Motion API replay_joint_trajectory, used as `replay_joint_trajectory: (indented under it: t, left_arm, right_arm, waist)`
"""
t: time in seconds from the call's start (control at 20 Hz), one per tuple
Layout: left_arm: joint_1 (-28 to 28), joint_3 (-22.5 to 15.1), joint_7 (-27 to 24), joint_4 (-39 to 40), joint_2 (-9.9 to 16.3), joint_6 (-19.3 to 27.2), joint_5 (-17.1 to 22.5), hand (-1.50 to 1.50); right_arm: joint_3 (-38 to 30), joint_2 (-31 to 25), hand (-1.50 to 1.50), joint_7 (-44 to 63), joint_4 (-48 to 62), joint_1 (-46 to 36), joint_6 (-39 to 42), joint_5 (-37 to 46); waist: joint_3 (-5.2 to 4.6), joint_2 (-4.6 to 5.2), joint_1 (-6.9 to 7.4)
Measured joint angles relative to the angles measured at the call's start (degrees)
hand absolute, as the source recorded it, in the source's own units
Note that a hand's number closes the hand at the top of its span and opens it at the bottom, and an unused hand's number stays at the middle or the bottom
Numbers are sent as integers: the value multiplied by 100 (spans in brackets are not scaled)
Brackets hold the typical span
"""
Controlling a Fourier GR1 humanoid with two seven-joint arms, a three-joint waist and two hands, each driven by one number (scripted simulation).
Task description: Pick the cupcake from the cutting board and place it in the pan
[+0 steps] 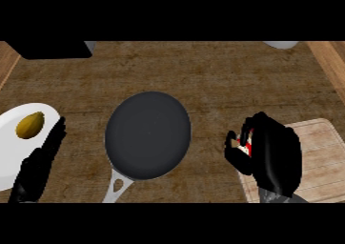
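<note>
The cupcake (250, 146) is gripped in the curled right hand (274, 155) at the right of the frame, over the cutting board's (323, 157) left edge, beside the dark pan (148, 136) at centre; the left hand (40, 167) is held open, fingers straight, lower left
</note>
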Motion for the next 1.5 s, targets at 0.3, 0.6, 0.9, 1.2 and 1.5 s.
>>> replay_joint_trajectory:
  t: [0.3,0.6,0.9,1.2,1.5]
  left_arm:
    - [-132,-92,-122,119,-111,-25,-107,0]
    - [-375,-101,-104,239,-141,-92,-146,0]
    - [-511,-194,3,228,-225,-94,-229,0]
    - [-586,-239,114,162,-240,-176,-231,0]
    - [-776,-273,62,227,-245,-227,-255,0]
  right_arm:
    - [664,523,150,659,-130,-627,66,317]
    - [668,661,150,1074,1227,-1937,-624,-526]
    - [602,695,150,977,3017,-2956,-1718,-1605]
    - [726,704,150,662,4940,-3862,-2362,-2681]
    - [624,710,-150,159,5809,-4030,-2737,-4111]
  waist:
    - [13,81,204]
    - [17,124,339]
    - [19,159,455]
    - [21,185,570]
    - [28,265,773]
